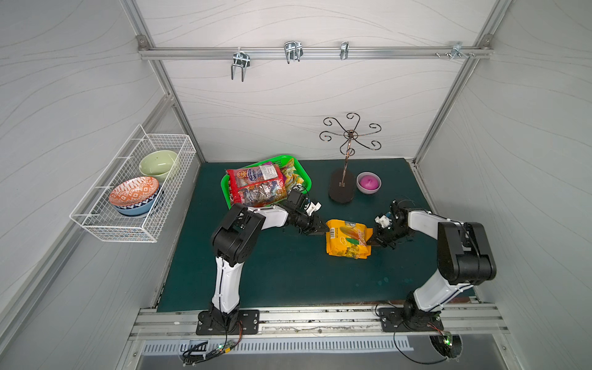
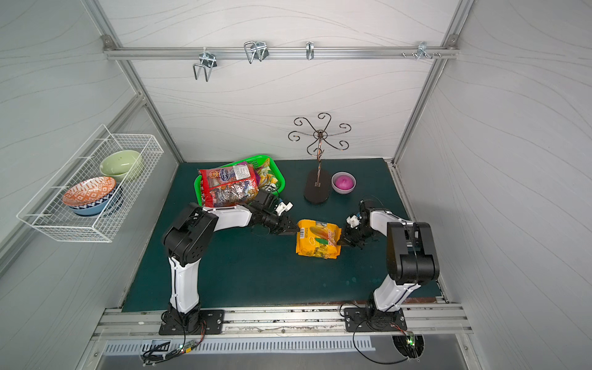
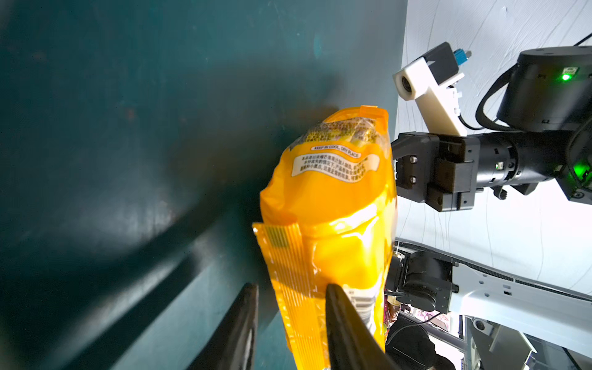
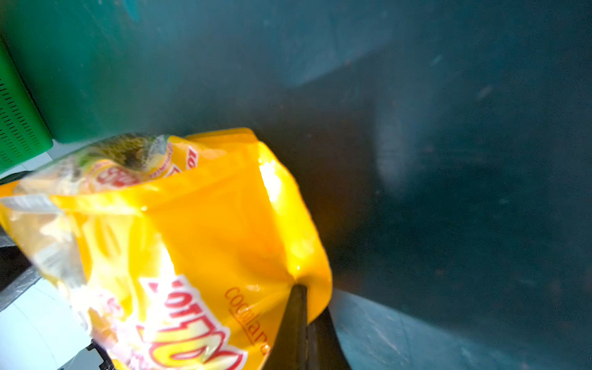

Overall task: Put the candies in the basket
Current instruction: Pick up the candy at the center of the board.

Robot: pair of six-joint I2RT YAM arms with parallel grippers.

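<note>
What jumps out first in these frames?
A yellow-orange candy bag in the middle of the teal mat: right gripper shut on one end, left gripper open around the other. At back left, the green basket is heaped, a large red candy bag on top.

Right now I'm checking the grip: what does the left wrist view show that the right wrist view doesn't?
Only left wrist: the right gripper at the yellow-orange bag's far edge, and the left gripper open astride its seam. Only right wrist: the green basket's wall and the right gripper shut on a bag corner. Both: the bag and the teal mat.
</note>
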